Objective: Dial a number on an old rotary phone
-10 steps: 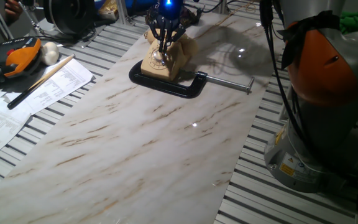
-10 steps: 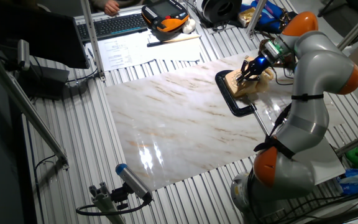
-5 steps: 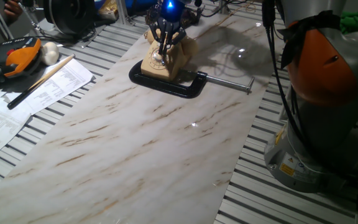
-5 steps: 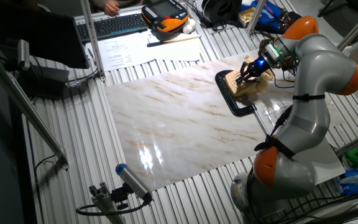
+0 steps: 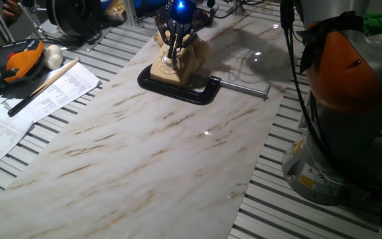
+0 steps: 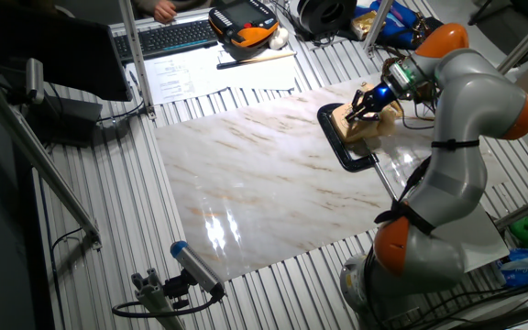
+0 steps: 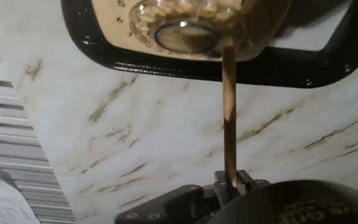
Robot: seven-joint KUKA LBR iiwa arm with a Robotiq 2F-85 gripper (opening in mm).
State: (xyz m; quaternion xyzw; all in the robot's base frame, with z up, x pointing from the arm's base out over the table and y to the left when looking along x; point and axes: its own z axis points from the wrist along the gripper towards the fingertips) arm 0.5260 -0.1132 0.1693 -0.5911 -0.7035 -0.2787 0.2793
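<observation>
The cream-beige rotary phone [image 5: 183,65] stands at the far end of the marble board, held in a black C-clamp [image 5: 178,88]. Its round silvery dial [image 7: 185,34] fills the top of the hand view. My gripper [image 5: 176,34], under a blue light, hovers just above the phone and is shut on a thin wooden stick [image 7: 229,112]. The stick's tip rests at the dial's lower right rim. In the other fixed view the gripper [image 6: 374,97] sits over the phone [image 6: 363,126]. The handset is mostly hidden behind the gripper.
The clamp's silver screw bar [image 5: 244,87] sticks out to the right. Papers [image 5: 38,99], a long stick [image 5: 42,86], an orange-black pendant [image 5: 22,56] and a white ball [image 5: 53,57] lie at the left. The arm's base [image 5: 340,133] stands at the right.
The gripper and stick have shifted very slightly over the dial. The phone and clamp have not moved.
</observation>
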